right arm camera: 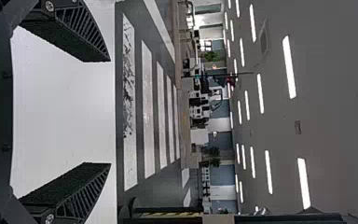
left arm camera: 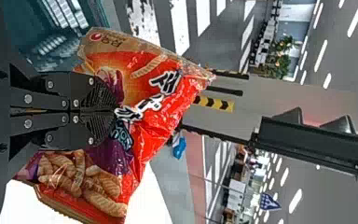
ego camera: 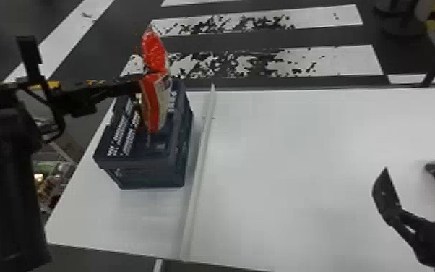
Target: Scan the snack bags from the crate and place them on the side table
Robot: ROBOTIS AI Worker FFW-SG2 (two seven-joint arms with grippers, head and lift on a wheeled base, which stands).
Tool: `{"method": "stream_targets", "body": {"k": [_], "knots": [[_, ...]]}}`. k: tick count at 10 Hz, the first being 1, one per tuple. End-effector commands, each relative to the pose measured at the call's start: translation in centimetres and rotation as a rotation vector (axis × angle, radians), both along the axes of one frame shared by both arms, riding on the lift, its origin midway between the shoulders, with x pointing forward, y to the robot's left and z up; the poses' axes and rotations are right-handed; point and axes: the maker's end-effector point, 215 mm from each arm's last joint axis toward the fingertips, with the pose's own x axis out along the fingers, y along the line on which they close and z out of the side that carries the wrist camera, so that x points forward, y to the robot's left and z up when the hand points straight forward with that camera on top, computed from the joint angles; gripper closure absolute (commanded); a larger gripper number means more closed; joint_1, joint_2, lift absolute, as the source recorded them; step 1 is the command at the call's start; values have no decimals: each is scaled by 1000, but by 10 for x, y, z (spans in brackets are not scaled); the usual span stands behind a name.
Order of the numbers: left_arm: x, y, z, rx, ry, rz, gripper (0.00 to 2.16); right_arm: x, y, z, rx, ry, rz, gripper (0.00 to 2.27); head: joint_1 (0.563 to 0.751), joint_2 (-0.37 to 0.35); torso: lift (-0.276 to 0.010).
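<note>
Start at the left gripper (left arm camera: 114, 111): pressed together on a red snack bag (left arm camera: 156, 135), pinching near the middle and gathering the film inward there. Chosen, probably, for a firm bite on slack packaging, with printed panels free on either side of the fingers for a scan. Held roughly upright over the crate (ego camera: 151, 177), most likely in the course of lifting out; hard to tell if wholly above the rim. Apt to swivel or slip about so narrow a pinch if hurried. Next, as a judgement, to be raised well past the rim, turned for scanning, then laid on the side table.

Below, find that crate standing upright between the left edge of the white worktop (ego camera: 281, 144) and a raised strip (ego camera: 197, 155), toward the far left corner. Set there, presumably, to suit the left arm.

Across, by the right edge of the head view, note the right gripper (right arm camera: 110, 112): spread wide, gripping nothing, above the worktop. Perhaps ready to help with a bag.

Past the far edge of the worktop, look to dark floor (ego camera: 263, 39) crossed by white stripes (ego camera: 336, 59), partly flecked with black. Farther off, make out greenery (left arm camera: 282, 58) and long ceiling lights (right arm camera: 289, 66).
</note>
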Motion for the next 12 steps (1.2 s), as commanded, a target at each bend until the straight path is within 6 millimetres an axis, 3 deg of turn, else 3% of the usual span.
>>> {"method": "stream_targets", "body": {"k": [1,8,9,12], "knots": [[-8,-51,-1,-17,-2,-56,2135,-1,-3,0,0,1,-5,76,695,141,-94],[-42,-292,-92,-30,126,-292,2135,-3,-11,2,2,-5,-27,80,695,-166,-94],[-49,-318,-113,14,150,-312,2135,-4,-11,2,2,-8,-27,80,695,-195,-94],[-65,-357,-174,140,220,-338,2135,-5,-15,3,10,-11,-35,80,695,-304,-94]]}}
